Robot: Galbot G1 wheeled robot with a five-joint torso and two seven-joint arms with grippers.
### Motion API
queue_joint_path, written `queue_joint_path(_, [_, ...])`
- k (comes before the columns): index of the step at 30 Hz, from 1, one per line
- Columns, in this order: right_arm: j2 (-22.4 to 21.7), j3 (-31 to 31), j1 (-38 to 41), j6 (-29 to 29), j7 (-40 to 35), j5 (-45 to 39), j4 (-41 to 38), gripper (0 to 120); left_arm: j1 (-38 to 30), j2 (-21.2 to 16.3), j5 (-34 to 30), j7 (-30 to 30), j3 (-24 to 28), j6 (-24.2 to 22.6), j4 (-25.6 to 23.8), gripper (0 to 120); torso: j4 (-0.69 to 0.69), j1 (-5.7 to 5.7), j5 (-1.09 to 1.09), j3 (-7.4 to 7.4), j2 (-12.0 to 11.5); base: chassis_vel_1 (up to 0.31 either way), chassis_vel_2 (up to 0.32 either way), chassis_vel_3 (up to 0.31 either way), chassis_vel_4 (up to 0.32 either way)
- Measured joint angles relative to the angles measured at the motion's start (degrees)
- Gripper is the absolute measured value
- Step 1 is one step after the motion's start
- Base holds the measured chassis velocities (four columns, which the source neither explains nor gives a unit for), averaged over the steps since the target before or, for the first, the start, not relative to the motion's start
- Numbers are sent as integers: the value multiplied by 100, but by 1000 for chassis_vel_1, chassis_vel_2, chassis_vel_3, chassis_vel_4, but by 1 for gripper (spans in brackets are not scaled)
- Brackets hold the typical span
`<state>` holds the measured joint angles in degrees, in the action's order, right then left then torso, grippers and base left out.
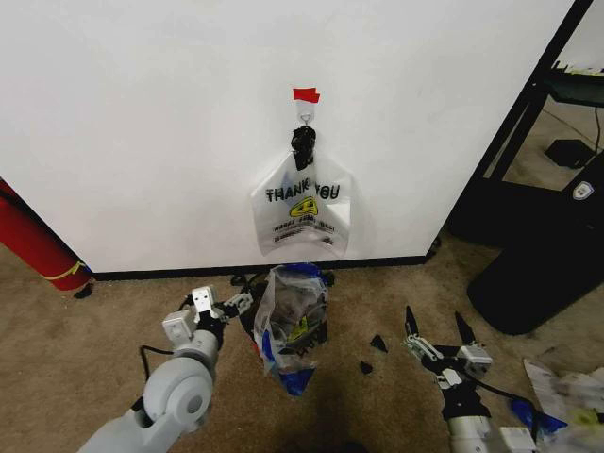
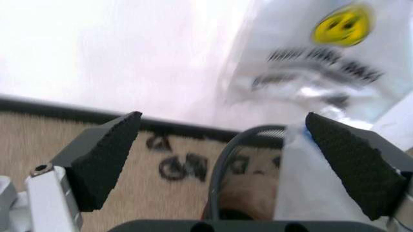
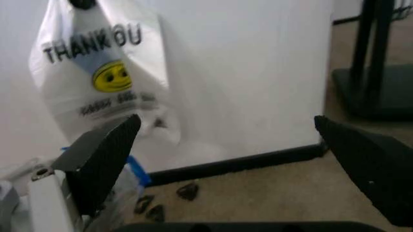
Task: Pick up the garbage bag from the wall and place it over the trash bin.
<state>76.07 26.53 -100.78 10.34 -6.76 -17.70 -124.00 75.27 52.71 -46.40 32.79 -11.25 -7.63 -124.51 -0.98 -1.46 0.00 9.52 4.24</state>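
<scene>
— Since the garbage bag (image 1: pixel 288 326), the one with blue edging, lies crumpled on top of the trash bin (image 2: pixel 223 159) at the foot of the wall (image 1: pixel 142 113), where do we take hold?

— At the blue hem, we think. Our left hand (image 1: pixel 223 304) is raised beside the bin with its fingers spread wide, and a fold of film lies against one pad (image 2: pixel 348 164). We'd close on the thicker hem, not on the clear body.

— Why not the body?

— It's thin, slick plastic, wrinkled and shiny. We judge it would stretch or slip. The bin's rim is round, dark and rigid, so the mouth of the bag must be pulled open and down around it, not just heaped on top.

— And our right hand (image 1: pixel 434 317)?

— It is also spread, holding nothing, raised over the carpet (image 1: pixel 94 330), well apart from the bin. It could tension the far side.

— What about the other bag (image 1: pixel 302 203) on the hook (image 1: pixel 305 113) under the red tape (image 1: pixel 305 95)?

— That one is printed, with a yellow smiley and no blue. We leave it alone.
</scene>
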Motion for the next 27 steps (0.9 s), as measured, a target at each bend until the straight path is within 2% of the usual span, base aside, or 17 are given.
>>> queue_joint_path(3, [-252, -396, 518, -412, -214, -180, 104, 100, 98, -51, 262, -155, 0, 72, -263, 100, 4, 0, 3, 0, 0, 0, 0, 0, 0])
queue_joint_path(5, [-421, -608, 835, -824, -369, -538, 115, 100, 37, -95, 359, -193, 75, 44, -312, 100, -5, 0, -1, 0, 0, 0, 0, 0, 0])
queue_joint_path(6, [-536, -742, 1051, -1082, -497, -747, 128, 100, 35, -116, 412, -211, 84, 33, -345, 100, -5, 0, -1, 0, 0, 0, 0, 0, 0])
queue_joint_path(7, [-536, -742, 1051, -1082, -497, -747, 128, 100, 35, -116, 412, -211, 84, 33, -345, 100, -5, 0, -1, 0, 0, 0, 0, 0, 0])
queue_joint_path(9, [-756, -1020, 1461, -1665, -767, -1151, 140, 100, 70, -148, 474, -223, 74, 11, -434, 100, 3, -1, 2, 0, 0, 0, 0, 0, 0])
queue_joint_path(13, [-1012, -1423, 2153, -2657, -1344, -1792, 144, 100, 103, -176, 492, -225, 52, -11, -517, 100, -3, -1, 0, 1, 0, 0, 0, 0, 0])
queue_joint_path(14, [-1012, -1423, 2153, -2657, -1344, -1792, 144, 100, 103, -176, 492, -225, 52, -11, -517, 100, -3, -1, 0, 1, 0, 0, 0, 0, 0])
queue_joint_path(17, [-1056, -1823, 2888, -3569, -1918, -2371, 276, 100, 115, -162, 493, -222, 26, -16, -527, 100, 2, -1, 0, 1, 0, 0, 0, 0, 0])
queue_joint_path(19, [-1032, -2012, 3237, -3949, -2151, -2596, 383, 100, 103, -134, 493, -219, 33, -22, -512, 100, 1, -1, 0, 1, 0, 0, 0, 0, 0])
queue_joint_path(27, [-803, -2415, 3847, -4603, -2670, -3057, 760, 100, 46, -59, 480, -229, 96, -31, -430, 100, -1, -1, 0, 1, 0, 0, 0, 0, 0])
